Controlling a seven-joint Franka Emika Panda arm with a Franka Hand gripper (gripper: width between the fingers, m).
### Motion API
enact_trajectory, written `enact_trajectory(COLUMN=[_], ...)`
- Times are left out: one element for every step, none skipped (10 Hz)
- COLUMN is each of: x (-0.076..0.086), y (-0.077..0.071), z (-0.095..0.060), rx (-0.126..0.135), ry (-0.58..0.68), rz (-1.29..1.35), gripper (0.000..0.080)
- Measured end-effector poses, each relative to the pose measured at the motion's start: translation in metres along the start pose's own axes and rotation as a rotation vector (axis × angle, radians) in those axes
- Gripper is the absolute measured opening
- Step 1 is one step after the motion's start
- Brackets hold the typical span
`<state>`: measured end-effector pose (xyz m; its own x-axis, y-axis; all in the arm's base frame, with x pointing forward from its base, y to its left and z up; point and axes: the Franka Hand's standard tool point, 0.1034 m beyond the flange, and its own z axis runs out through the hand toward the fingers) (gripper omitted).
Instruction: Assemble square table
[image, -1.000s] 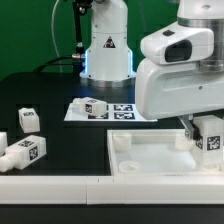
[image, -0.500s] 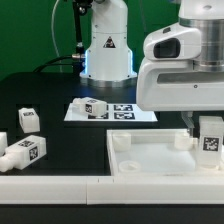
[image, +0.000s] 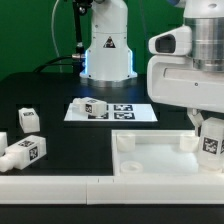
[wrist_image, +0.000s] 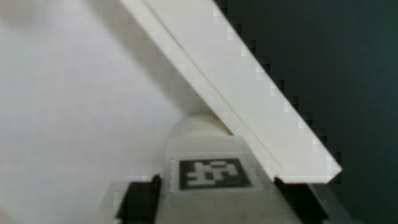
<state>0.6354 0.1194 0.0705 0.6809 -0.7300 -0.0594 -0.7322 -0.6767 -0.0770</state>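
Note:
The white square panel (image: 150, 160) lies at the front right, its raised rim showing in the wrist view (wrist_image: 231, 80). My gripper (image: 210, 128) is shut on a white leg (image: 211, 142) and holds it upright at the panel's near right corner. In the wrist view the tagged leg (wrist_image: 214, 170) sits between my dark fingers (wrist_image: 141, 198), right beside the rim. Whether it touches the socket is hidden. Three loose legs (image: 28, 120), (image: 26, 152), (image: 2, 140) lie on the exterior view's left.
The marker board (image: 135, 112) lies behind the panel, with a white tagged block (image: 93, 108) on it. A long white rail (image: 60, 186) runs along the front edge. The robot base (image: 106, 50) stands at the back.
My arm has shifted toward the exterior view's right, turning the leg at the panel's near right corner. The loose legs have not moved.

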Motion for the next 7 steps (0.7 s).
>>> enact_trajectory(x=[0.0046,0.0056,0.0018,0.0015,0.0012,0.0011,0.0027], y=[0.0011,0.0058,0.0044,0.0038,0.0038,0.0037,0.0017], z=[0.0003,-0.0002,0.0001,0.0001,0.0004,0.0004,-0.0031], rx=[0.040,0.090,0.082,0.084,0.083,0.083,0.074], ry=[0.009,0.002,-0.007,-0.010,-0.009,-0.007,0.015], rz=[0.102,0.190,0.220,0.264,0.252,0.202,0.040], gripper=[0.0286,0.0286,0.0286,0.0287,0.0340,0.0505,0.0505])
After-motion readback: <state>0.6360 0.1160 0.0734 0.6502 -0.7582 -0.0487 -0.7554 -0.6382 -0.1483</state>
